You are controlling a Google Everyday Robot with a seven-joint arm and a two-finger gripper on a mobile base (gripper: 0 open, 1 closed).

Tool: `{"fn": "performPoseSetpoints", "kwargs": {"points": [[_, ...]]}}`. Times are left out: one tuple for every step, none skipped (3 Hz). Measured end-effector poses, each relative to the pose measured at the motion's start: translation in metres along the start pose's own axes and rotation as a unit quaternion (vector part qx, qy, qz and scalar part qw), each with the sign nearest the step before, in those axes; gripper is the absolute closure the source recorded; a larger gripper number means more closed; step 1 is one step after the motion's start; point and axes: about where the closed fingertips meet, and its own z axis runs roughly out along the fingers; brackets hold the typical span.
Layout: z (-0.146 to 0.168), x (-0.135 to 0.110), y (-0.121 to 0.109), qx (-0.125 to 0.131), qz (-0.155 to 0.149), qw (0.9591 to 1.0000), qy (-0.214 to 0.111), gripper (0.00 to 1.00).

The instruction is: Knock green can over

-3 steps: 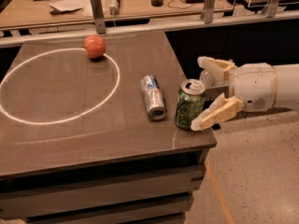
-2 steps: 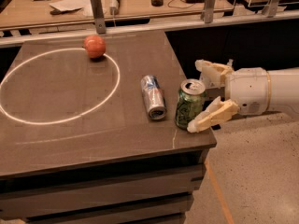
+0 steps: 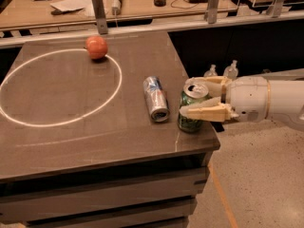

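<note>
The green can [image 3: 191, 113] stood upright close to the right edge of the dark tabletop [image 3: 95, 141], not far from the front right corner, with its silver top and pull tab facing up. The gripper [image 3: 186, 98] reached in from beyond the right edge, and its two pale fingers were spread apart with the can between them. One finger [image 3: 209, 111] lay across the near side of the can's body and the other ran along the far side by the rim, so the gripper was not clenched; whether either finger pressed on the can could not be told. Just left of the green can, a silver-and-blue can [image 3: 156, 99] lay on its side. A white circle [image 3: 115, 91] covered the left part of the tabletop. A reddish-orange round fruit [image 3: 96, 47] sat on the circle's line near the back edge.
</note>
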Motion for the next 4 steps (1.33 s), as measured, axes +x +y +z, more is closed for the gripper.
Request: {"fn": "performPoseSetpoints", "kwargs": {"points": [[0.006, -0.004, -0.007, 0.004, 0.005, 1.0000, -0.004, 0.75], [0.017, -0.023, -0.024, -0.003, -0.009, 0.9999, -0.003, 0.96], [0.030, -0.060, -0.047, -0.007, -0.044, 0.9990, -0.006, 1.00], [0.045, -0.092, -0.058, -0.017, -0.076, 0.9969, -0.007, 1.00]]}}
